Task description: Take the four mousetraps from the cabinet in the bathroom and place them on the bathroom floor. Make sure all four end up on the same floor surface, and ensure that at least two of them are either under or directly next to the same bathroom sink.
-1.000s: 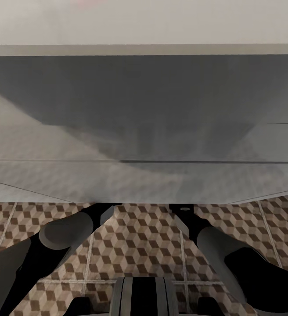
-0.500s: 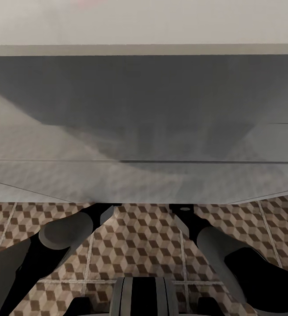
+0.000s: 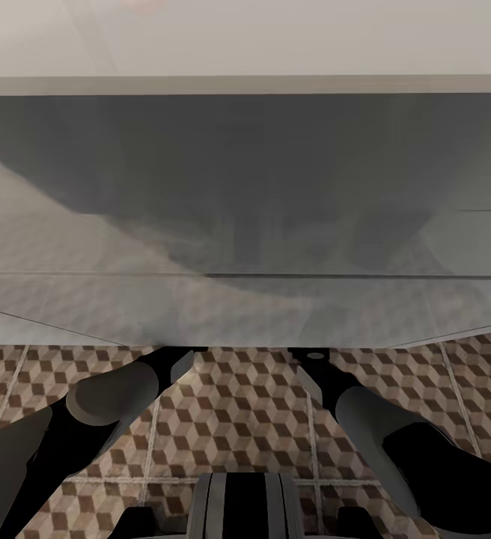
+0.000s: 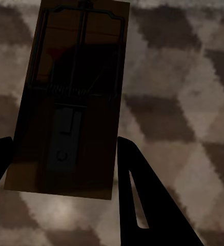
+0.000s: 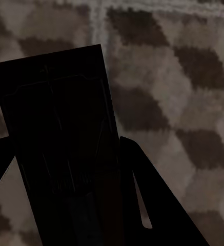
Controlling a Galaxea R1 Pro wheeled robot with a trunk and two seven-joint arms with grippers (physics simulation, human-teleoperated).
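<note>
Bathroom floor: cube-patterned tile with pale grout, running ahead of both forearms to the foot of a broad grey-white surface; what that surface is cannot be told. Judged open room for lowering below each hand; the grey surface bounds forward travel. Left hand: dark fingers standing at either long edge of a mousetrap, gripped across its width near one end, the plate projecting beyond the fingertips over the tile. Right hand: fingers likewise flanking a second mousetrap, deep in shadow, its detail barely legible, a grout line beyond its far end. Handling, judged: each trap a light, stiff wooden plate with sprung wire on the upper face; thin enough to pivot or slip in a narrow grip; best held by the bare long edges, clear of the wire, and set down flat. Whether either trap touches the floor cannot be told.
</note>
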